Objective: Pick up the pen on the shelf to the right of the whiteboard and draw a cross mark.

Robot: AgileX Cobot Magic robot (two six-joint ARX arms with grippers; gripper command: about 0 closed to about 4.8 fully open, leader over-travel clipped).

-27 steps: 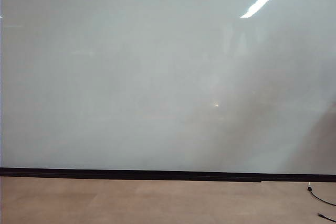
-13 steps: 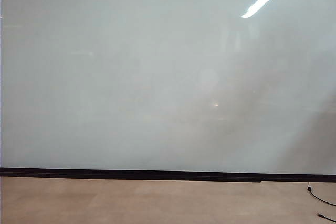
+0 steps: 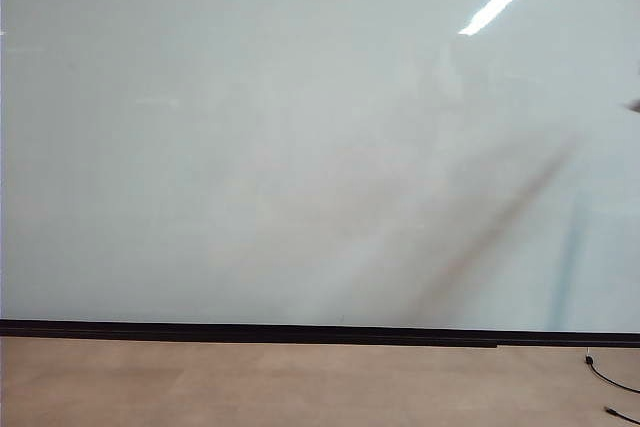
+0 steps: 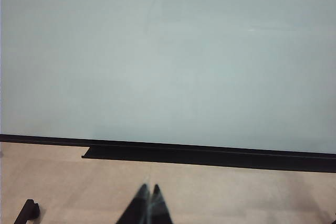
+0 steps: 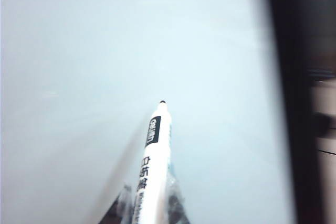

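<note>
The glossy, flat pale grey whiteboard stands on a matte tan counter. The right end effector clenches the slim cylindrical white pen, black tip toward the board. The left end effector rests closed, low over the counter.

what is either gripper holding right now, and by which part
The right gripper holds the pen by the rear of its white barrel, black tip pointing at the whiteboard. The left gripper is shut on nothing, low over the table.
</note>
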